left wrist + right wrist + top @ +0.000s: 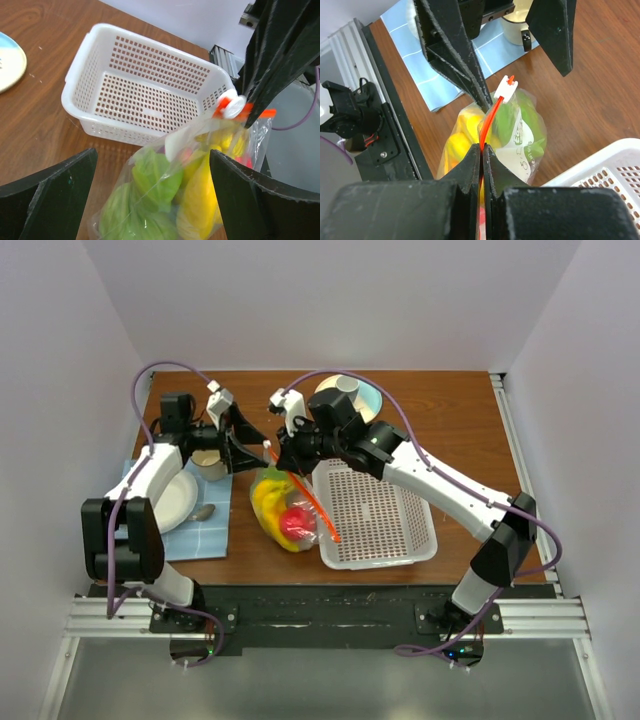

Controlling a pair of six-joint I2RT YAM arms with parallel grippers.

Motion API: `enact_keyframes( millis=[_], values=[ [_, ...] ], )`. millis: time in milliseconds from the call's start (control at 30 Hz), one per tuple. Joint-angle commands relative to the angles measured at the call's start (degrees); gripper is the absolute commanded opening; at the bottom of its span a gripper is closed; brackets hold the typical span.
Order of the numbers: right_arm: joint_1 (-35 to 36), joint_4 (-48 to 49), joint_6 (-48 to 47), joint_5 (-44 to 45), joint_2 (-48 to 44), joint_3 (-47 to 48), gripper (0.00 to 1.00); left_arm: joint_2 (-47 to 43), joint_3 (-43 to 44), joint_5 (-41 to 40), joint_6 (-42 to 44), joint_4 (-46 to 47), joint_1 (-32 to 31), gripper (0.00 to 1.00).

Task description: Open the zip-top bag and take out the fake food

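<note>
While the bag is held up by its strip, left gripper (152, 157): the fingers are spread wide at the lower corners of the left wrist view. They grip nothing, and the bag's film lies between and ahead of them.
Zip-top bag (280, 505): it sits at the centre of the top view, just left of the basket, with its top edge lifted. I cannot tell whether its bottom rests on the table.
Fake food: all of it is inside the bag. This includes the yellow banana bunch (268, 502), a red round fruit (296, 524) and green pieces (150, 175).
Slider (507, 90): the white tab is at the far end of the orange zip strip (492, 117), above centre in the right wrist view. It is just beside one left finger and well apart from the other.
Right gripper (482, 150): the fingers are pressed together on the strip, just behind the slider.
White basket (375, 510): it is right of centre in the top view and touches the bag's edge.
Step in hand: my judgement is that the left gripper now has to take the slider.
How to do it well: centre the tab between the left pads and close on the tab alone, not on the film. Hold the right pinch firm and pull in line with the strip.
Risk: the right pinch sits on the slider's track and may block its travel. I cannot tell whether the zip is shut.
</note>
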Motion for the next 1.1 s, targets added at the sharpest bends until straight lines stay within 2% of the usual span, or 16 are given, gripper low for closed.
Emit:
enact_keyframes(
  millis=[0, 133, 233, 400, 433, 500, 533, 600, 700, 733, 767, 833, 867, 1067],
  values=[
    [0.12, 2.47, 0.54, -2.44, 0.91, 3.55, 0.0, -7.5, -1.62, 12.85, -2.39, 3.98, -0.44, 1.0],
    [0.04, 1.68, -0.34, -2.36, 1.53, 4.25, 0.0, -8.74, -0.93, 12.85, -4.42, 2.76, -0.44, 1.0],
    [0.03, 1.24, -0.95, -2.0, 1.62, 4.34, 0.0, -9.97, -1.9, 12.85, -8.28, 6.27, -0.18, 1.0],
    [0.03, 2.29, -0.43, -2.36, 0.91, 4.51, 0.0, -10.68, -5.93, 12.85, -8.46, 8.56, -0.27, 1.0],
    [-0.05, 2.2, -0.51, -2.36, 0.65, 4.69, 0.0, -10.76, -6.9, 12.85, -9.42, 13.79, -0.18, 1.0],
    [-0.05, 1.51, -0.69, -2.27, 0.12, 4.86, 0.0, -10.77, -10.85, 12.85, -18.28, 23.02, 1.48, 0.99],
    [-0.05, 1.24, -1.04, -2.36, -0.05, 4.87, 0.0, -10.16, -11.73, 12.85, -21.01, 30.46, 2.45, 0.99],
    [-0.05, 0.8, -1.13, -2.79, -0.58, 4.87, 0.0, -9.1, -11.22, 12.85, -23.76, 32.03, 5.25, 0.99],
    [-0.05, 0.62, -1.13, -3.41, -0.49, 4.78, 0.0, -7.08, -7.97, 12.85, -20.52, 27.31, 6.15, 1.0],
    [-0.14, 0.62, -0.87, -3.76, -0.41, 4.86, 0.0, -6.81, -7.09, 12.85, -18.07, 20.76, 6.15, 1.0],
    [-0.05, 0.62, -0.78, -3.85, -0.23, 4.87, 0.0, -6.81, -4.56, 12.85, -8.91, 15.47, 6.06, 1.0],
    [-0.05, 0.71, -0.52, -4.37, 0.12, 5.04, 0.0, -6.46, -1.82, 12.85, 0.11, 0.84, 5.54, 1.0],
    [-0.05, 0.88, -0.51, -4.55, 0.21, 5.04, 0.0, -6.28, -0.51, 12.85, 3.54, -0.82, 5.19, 1.0],
    [-0.05, 1.32, 0.01, -5.25, 0.65, 5.57, 0.0, -5.49, -2.33, 12.85, 3.22, -0.49, 1.85, 1.0]
  ],
)
